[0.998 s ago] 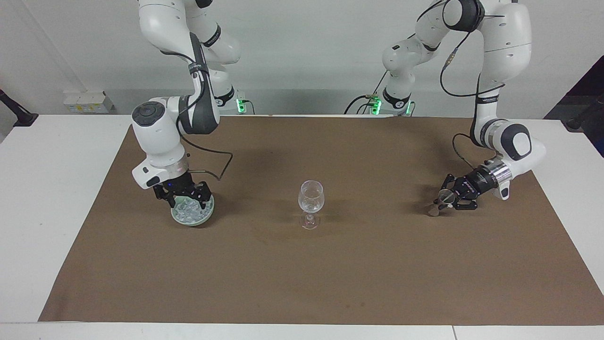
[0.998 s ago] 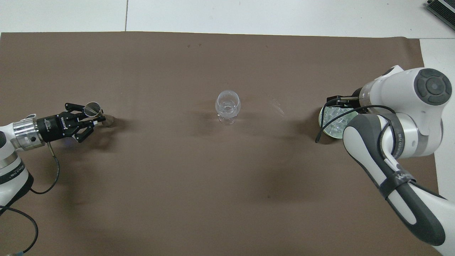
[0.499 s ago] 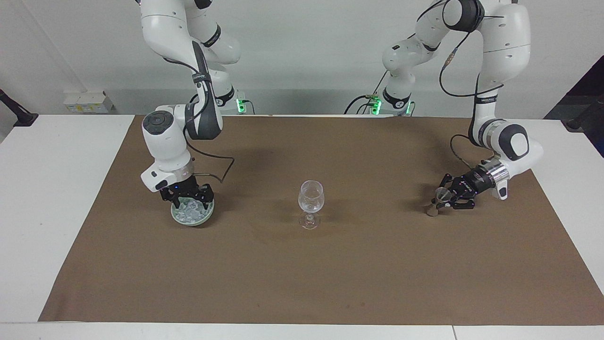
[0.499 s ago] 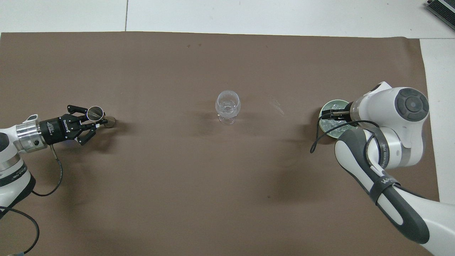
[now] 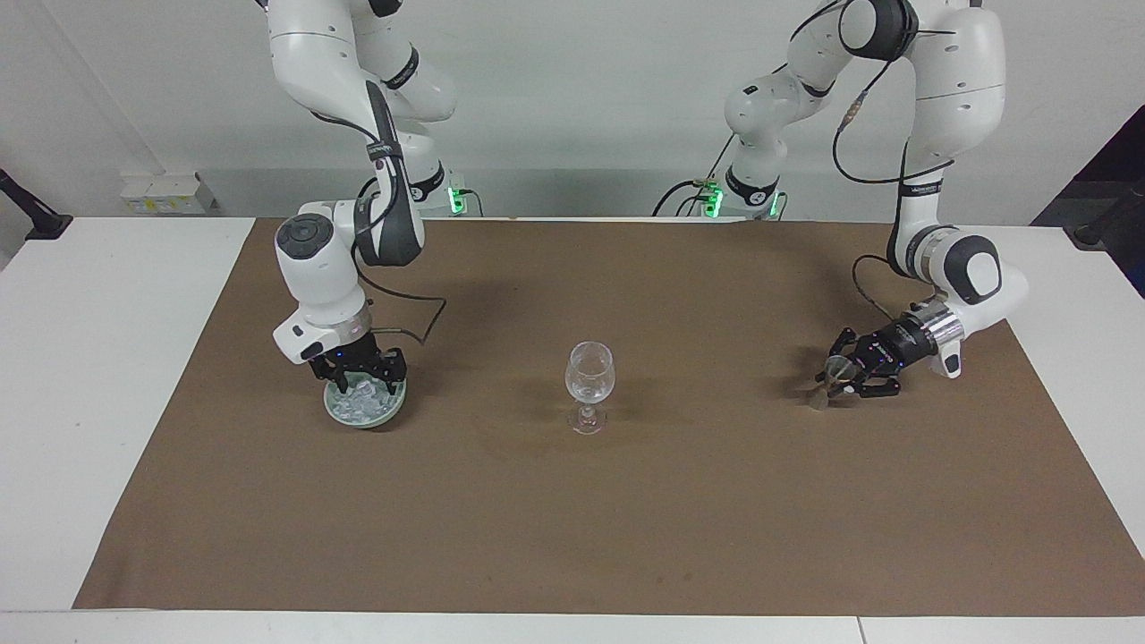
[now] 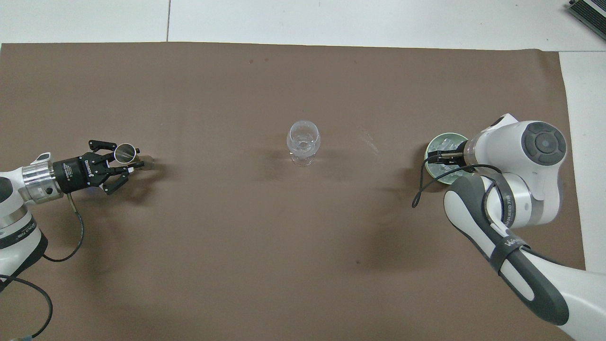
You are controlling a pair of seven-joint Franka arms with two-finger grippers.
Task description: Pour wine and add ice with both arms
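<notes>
Ice-pick step. Right pincer sits down in the green dish of ice at frame left, jaws spread, nothing gripped yet; next: close on a cube, carry it to the wine glass at centre. Left pincer, frame right, is letting go of a small metal cup upright on the mat.

Brown mat: matt, paper-like sheet, smooth. Table: white, smooth, faintly glossy. Glass: clear, glossy glass, stemmed. Ice: clear, glassy cubes with whitish glints, lying in a pale green dish of smooth, glazed look. Small cup at the left gripper: shiny metal. Arms: glossy white shells with dark grey matt joints, silver metal wrist rings, matt black grippers, black cables.
</notes>
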